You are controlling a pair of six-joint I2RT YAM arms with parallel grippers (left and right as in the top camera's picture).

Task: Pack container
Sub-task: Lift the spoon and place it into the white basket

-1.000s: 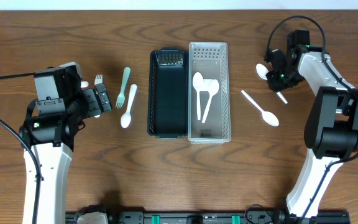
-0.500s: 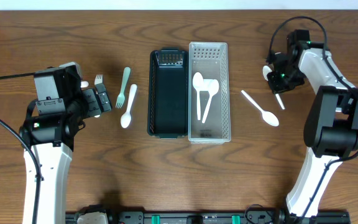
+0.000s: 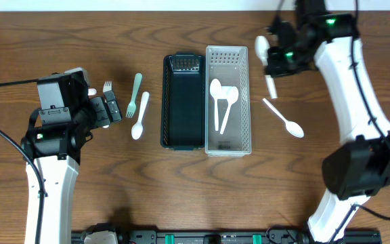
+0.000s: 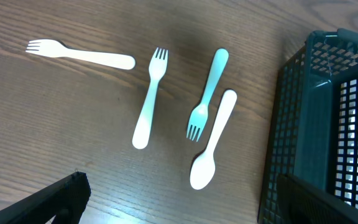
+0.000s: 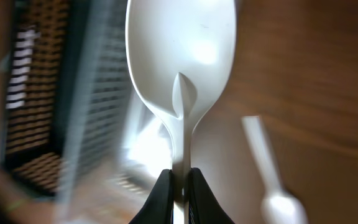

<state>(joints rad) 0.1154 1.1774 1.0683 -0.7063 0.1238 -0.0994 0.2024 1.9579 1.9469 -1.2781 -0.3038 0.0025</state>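
- The white basket [image 3: 227,146] stands mid-bench, nearer the far edge, with its long side touching the dark basket [image 3: 183,139] on the left-edge side.
- Two white spoons [image 3: 219,95] lie in the white basket, bowls toward the far edge and handles converging. The dark basket shows only its mesh floor.
- The gripped spoon [image 3: 265,59] hangs above the bench just beside the white basket's far right-edge corner. The right fingers [image 5: 160,196] are pinched tight on its handle, bowl upward in the wrist view.
- A loose spoon [image 3: 284,119] lies on the bench between the white basket and the right edge. The right wrist view shows it only as a blur.
- Toward the left edge lie a green fork [image 3: 135,95] and a small white spoon [image 3: 139,116], side by side.
- The left fingers [image 4: 55,199] are spread wide with nothing between them.
- The left wrist view shows two more forks, a white fork [image 4: 79,55] and a pale fork [image 4: 148,99]. The left arm largely hides them overhead.
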